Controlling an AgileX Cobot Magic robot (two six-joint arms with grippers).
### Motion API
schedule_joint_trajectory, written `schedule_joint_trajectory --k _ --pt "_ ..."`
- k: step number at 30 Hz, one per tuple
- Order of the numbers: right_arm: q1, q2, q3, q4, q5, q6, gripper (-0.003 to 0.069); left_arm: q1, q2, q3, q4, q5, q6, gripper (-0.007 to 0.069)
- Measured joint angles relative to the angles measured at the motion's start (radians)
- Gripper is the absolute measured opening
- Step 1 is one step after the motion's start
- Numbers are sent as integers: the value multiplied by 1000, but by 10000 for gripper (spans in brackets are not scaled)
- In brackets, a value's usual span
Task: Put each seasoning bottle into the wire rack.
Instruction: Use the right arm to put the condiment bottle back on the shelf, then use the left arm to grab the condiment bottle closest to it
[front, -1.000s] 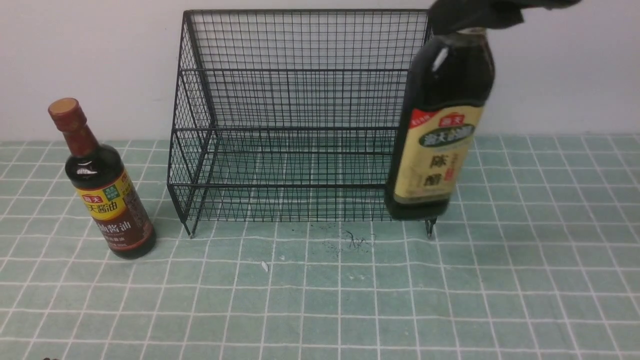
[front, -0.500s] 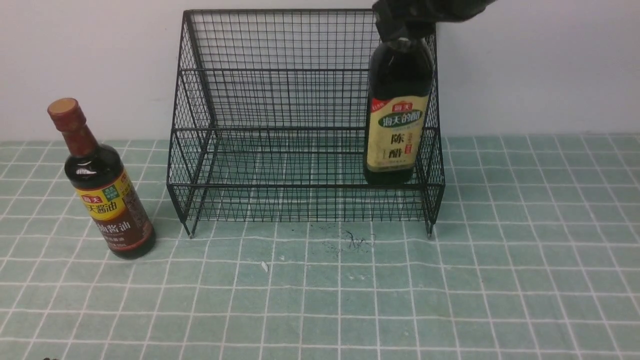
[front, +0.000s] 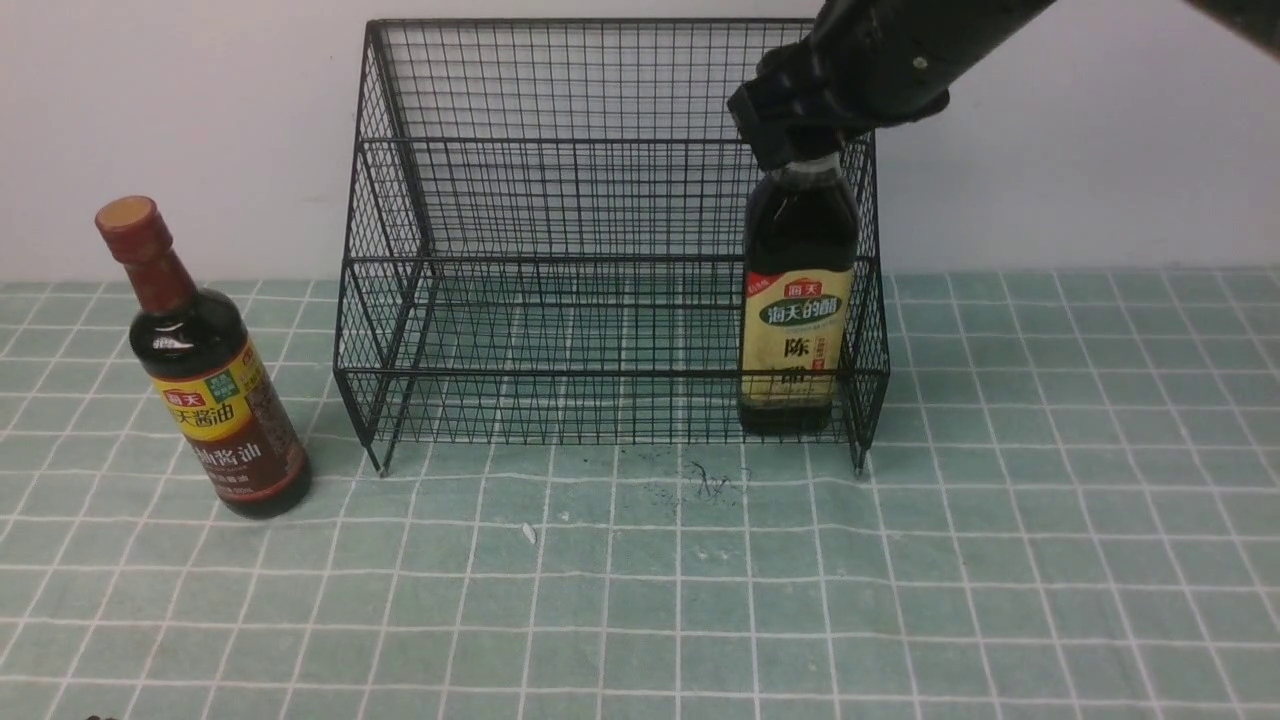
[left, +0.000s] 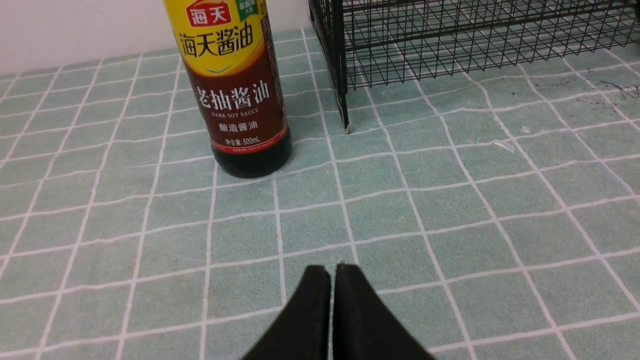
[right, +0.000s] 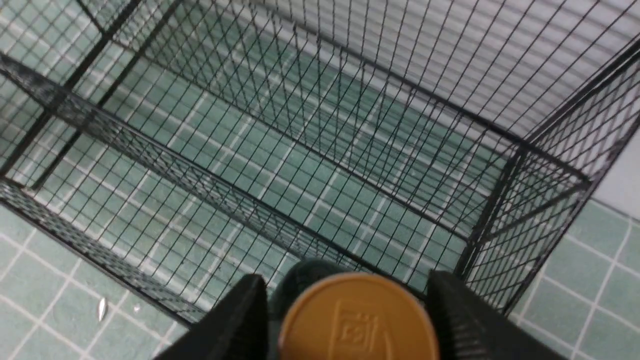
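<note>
While the left gripper (left: 332, 272) hung low over the near edge of the worktop (front: 640, 600) with its jaws pressed together and empty, the slim bottle (front: 210, 400) stood upright further back, outside the rack (front: 560, 200) and just beside its left foot. Behind the front rail (front: 600, 372), the larger bottle (front: 797, 330) stood inside the rack, in the right front corner. The right gripper (front: 797, 140) straddled its cap (right: 357, 320) with jaws wide, and a gap showed on at least one side. The likely trouble was in pulling away. A finger catching the cap on a slanted exit could tip the bottle against the side mesh or shift the light rack.
</note>
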Motion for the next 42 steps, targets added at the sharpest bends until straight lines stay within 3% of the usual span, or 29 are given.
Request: schedule_joint_trajectory --k 6,11,16,19,21,22,26,30,33,39,42 --pt "0 -49 -1 -20 19 17 496 0 0 0 0 0 0 -6" --pt "0 -156 -1 -37 57 25 498 0 0 0 0 0 0 -6" --pt "0 -361 -2 -66 126 28 449 0 0 0 0 0 0 -6" --pt "0 -486 -2 -82 159 28 370 0 0 0 0 0 0 -6" --pt "0 -618 14 -97 165 41 255 0 0 0 0 0 0 -6" --pt "0 -628 17 -98 165 44 246 0 0 0 0 0 0 -6" --pt "0 -888 183 -111 166 116 60 0 0 0 0 0 0 -6" --pt "0 -1096 380 -118 142 184 -1 0 0 0 0 0 0 -6" --pt "0 -1372 681 -119 -85 236 -13 0 0 0 0 0 0 -6" --pt "0 -1710 1076 -120 -532 260 -13 0 0 0 0 0 0 -6" --pt "0 -1813 1222 -120 -623 271 -13 0 0 0 0 0 0 -6"
